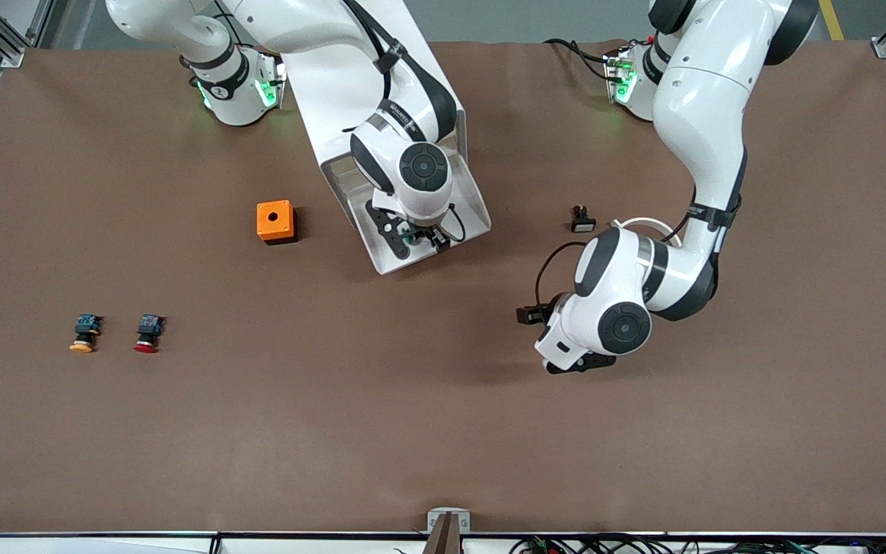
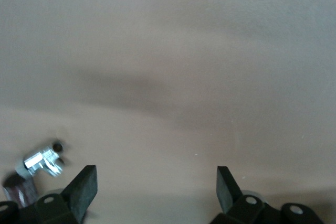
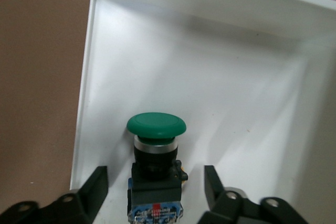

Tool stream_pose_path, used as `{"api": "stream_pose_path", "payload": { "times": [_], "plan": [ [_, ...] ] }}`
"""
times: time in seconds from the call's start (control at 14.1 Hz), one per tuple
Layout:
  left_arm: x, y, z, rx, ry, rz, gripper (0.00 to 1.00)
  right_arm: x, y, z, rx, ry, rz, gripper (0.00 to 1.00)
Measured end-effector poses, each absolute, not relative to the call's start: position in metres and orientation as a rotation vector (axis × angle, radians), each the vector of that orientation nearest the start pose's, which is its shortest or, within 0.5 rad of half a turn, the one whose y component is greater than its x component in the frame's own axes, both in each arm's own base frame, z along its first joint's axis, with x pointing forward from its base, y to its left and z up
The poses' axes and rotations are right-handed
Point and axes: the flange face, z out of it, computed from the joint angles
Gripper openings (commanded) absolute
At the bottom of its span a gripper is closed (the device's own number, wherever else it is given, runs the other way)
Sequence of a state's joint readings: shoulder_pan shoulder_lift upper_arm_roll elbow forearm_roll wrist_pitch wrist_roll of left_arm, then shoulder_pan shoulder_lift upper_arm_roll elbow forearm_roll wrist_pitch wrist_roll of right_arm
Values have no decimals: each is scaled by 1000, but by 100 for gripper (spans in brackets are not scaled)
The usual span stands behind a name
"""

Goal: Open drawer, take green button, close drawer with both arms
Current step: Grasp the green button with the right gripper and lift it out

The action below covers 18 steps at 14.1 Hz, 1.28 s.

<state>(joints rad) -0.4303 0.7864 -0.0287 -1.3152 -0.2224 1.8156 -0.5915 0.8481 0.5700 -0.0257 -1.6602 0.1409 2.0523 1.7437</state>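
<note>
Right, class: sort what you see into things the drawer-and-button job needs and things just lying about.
Job:
- open white drawer
- green-capped push button lying in it
- right gripper, open around the button
- left gripper, open over bare table

Lying about:
- orange box
- red-capped button
- yellow-orange-capped button

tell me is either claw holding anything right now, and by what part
Nothing is held. The right claw is open inside the drawer, its fingers either side of the green button but apart from it. The left claw is open over bare table.
</note>
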Motion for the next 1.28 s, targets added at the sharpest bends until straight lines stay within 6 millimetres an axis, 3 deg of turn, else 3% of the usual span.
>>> {"api": "stream_pose_path", "payload": {
  "times": [0.21,0.43,0.64,0.78,0.85,0.99,1.14,1.28],
  "plan": [
    [616,-357,249,-3058,-575,555,100,445,493,266,-2871,1558,244,14],
    [595,-392,246,-3020,-660,532,100,448,497,275,-2856,1547,234,11],
    [581,-409,242,-3002,-681,528,100,457,503,305,-2856,1562,278,11],
    [580,-413,241,-3007,-685,517,100,469,495,341,-2884,1605,339,12],
    [576,-418,240,-3005,-704,508,100,480,483,366,-2890,1636,369,12],
    [563,-440,240,-3002,-737,482,100,507,440,424,-2909,1630,435,12],
    [546,-465,240,-3006,-768,448,100,536,369,475,-2958,1466,513,12],
    [533,-483,236,-3022,-795,409,100,563,288,507,-2996,1245,587,12]
  ]
}}
